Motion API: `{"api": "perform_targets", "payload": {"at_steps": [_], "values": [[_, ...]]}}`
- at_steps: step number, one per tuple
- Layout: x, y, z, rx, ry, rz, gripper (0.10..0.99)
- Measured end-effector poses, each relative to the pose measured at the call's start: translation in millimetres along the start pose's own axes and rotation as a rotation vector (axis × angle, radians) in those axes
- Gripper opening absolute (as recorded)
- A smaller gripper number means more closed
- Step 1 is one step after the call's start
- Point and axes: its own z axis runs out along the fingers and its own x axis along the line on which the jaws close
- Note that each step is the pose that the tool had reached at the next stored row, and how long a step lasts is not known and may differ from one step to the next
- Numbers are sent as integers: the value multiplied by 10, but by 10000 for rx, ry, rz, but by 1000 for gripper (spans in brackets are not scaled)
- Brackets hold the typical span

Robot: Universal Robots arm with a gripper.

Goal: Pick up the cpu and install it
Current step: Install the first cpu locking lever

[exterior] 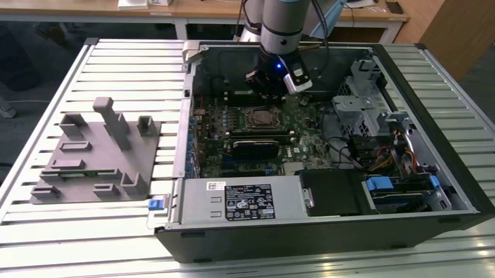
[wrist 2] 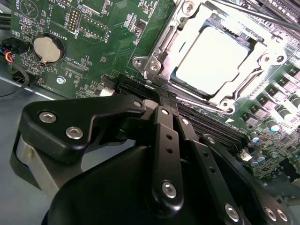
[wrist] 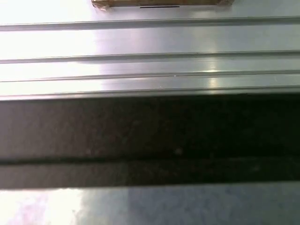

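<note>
The cpu [wrist 2: 213,61], a flat square chip with a pale silvery top, lies in the motherboard socket [wrist 2: 154,63], with the socket's metal frame around it. In the exterior view the cpu [exterior: 264,117] shows near the middle of the board inside the open computer case [exterior: 325,231]. My gripper [exterior: 267,87] hangs inside the case just behind the socket, a short way above the board. Its black linkage [wrist 2: 164,140] rises in the second wrist view, beside the socket and apart from the cpu. Nothing shows in its grasp.
A grey plastic fixture [exterior: 97,156] with upright blocks stands on the slatted table [exterior: 116,58] at the exterior view's left. Inside the case are a power supply [exterior: 243,200], a drive cage [exterior: 363,110], cables and a coin battery [wrist 2: 47,49]. A dark band [wrist: 150,136] crosses the slats in the first wrist view.
</note>
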Motion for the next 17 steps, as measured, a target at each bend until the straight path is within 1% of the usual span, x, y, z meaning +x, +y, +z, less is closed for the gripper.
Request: {"api": "perform_targets", "payload": {"at_steps": [4,13,17], "values": [[0,0,0,19,-1,1,106],[1,1,-9,21,-1,2,106],[0,-1,-2,42,-3,0,106]]}}
